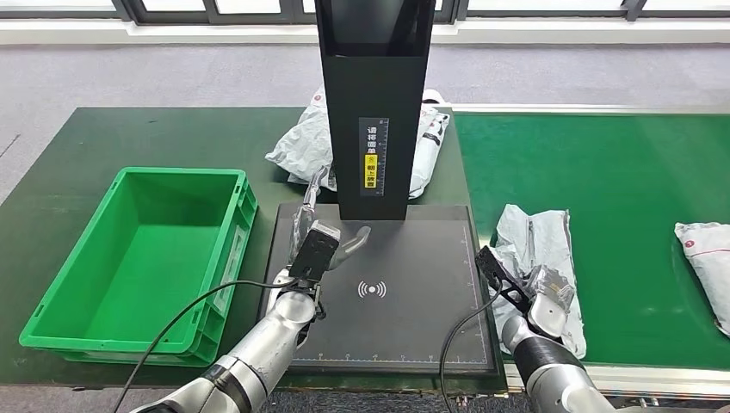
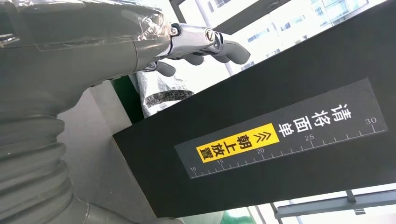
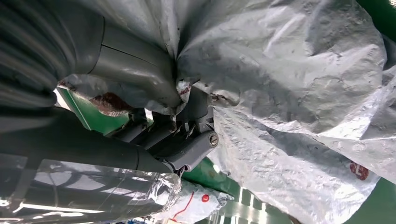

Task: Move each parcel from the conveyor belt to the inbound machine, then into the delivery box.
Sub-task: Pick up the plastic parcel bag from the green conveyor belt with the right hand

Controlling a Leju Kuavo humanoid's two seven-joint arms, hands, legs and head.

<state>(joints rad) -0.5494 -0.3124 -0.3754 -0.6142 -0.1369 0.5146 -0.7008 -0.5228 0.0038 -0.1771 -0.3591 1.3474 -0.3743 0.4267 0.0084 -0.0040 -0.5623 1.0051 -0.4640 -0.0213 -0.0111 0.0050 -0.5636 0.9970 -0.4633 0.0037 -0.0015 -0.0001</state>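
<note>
A crumpled grey parcel [image 1: 538,249] lies at the near left end of the green conveyor belt [image 1: 620,181]. My right hand [image 1: 538,297] grips its near edge; in the right wrist view the thumb and fingers [image 3: 187,135] pinch a fold of the parcel [image 3: 289,79]. My left hand [image 1: 331,245] hovers over the black inbound machine plate [image 1: 405,318], just in front of its upright post [image 1: 372,103], fingers apart and holding nothing. The left wrist view shows the fingers [image 2: 210,44] beside the post [image 2: 261,135]. The green delivery box [image 1: 146,258] stands left of the machine.
Another grey parcel [image 1: 310,146] lies behind the post on the green table. A further parcel [image 1: 708,267] rests at the belt's right edge. A black cable [image 1: 189,314] runs along my left arm past the box's near corner.
</note>
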